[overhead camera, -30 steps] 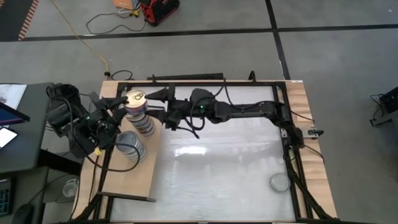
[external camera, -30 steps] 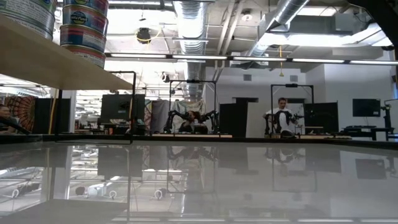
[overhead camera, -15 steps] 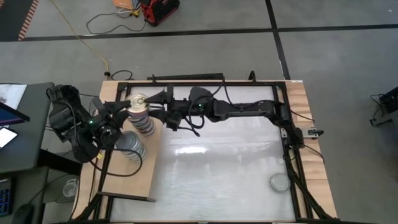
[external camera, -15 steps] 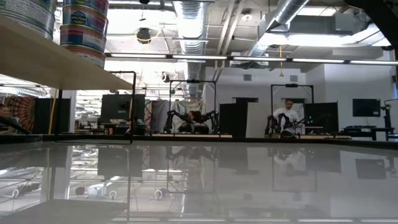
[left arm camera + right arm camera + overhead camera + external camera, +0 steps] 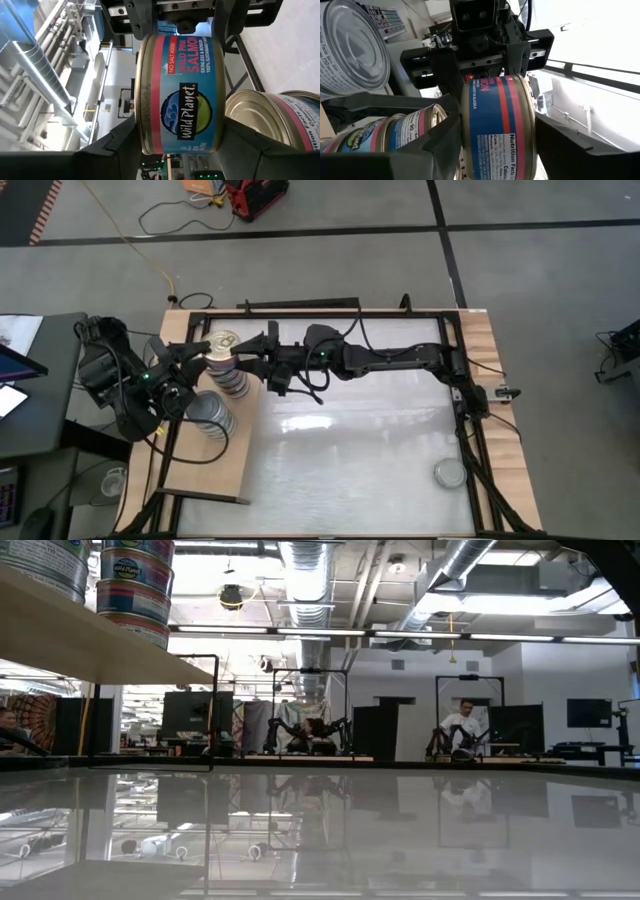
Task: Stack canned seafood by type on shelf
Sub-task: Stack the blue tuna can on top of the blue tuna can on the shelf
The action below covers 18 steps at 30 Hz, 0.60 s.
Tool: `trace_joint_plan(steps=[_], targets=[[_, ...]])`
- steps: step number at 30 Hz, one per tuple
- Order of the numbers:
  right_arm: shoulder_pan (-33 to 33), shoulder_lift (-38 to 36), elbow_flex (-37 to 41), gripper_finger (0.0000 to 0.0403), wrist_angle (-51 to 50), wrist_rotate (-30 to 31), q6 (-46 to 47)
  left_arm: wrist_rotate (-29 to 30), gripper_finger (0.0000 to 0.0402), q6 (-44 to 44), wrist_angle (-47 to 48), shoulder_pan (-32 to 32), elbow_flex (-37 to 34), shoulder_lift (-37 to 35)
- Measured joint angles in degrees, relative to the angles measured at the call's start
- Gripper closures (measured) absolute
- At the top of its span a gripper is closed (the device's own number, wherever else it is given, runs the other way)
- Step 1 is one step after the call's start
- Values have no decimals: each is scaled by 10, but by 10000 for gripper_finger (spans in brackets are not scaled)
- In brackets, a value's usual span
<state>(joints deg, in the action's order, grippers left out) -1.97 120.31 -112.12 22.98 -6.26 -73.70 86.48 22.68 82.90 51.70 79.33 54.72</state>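
the right hand (image 5: pixel 262 352) has moved in against the top tin (image 5: pixel 224 341) of the gold-topped stack (image 5: pixel 229 367) since a second ago, when its fingers stood wider and a little farther back; now both wrist views show that tin pinched from two sides at once, the left hand (image 5: pixel 196 352) on one side and the right hand on the other; the stack leans less than it did; the plain silver-topped stack (image 5: pixel 210 413) just beside it has not shifted, nor has the lone tin (image 5: pixel 450 473) well apart on the white table (image 5: pixel 350 450); both stacks stand on the shelf (image 5: pixel 200 470), the light wooden board at the table's left edge; the held tin's label (image 5: pixel 187 95) reads "wild planet", "wild pink salmon", "no salt added", "skinless & boneless", "100% sustainably caught"; its other side (image 5: pixel 505 135) shows "nutrition facts" and "alaska"; in the low view a person (image 5: pixel 461 725) sits far back in the room.
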Motion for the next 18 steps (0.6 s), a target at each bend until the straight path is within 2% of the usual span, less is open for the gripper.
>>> trace_joint_plan(steps=[8, 18], targets=[[1, 0, 0, 177, 0, 0, 16, -3, 181, 0, 0, 0, 0, 0], [-3, 0, 0, 173, 1, -1, 21, -5, 177, -29, 0, 0, 0, 0]])
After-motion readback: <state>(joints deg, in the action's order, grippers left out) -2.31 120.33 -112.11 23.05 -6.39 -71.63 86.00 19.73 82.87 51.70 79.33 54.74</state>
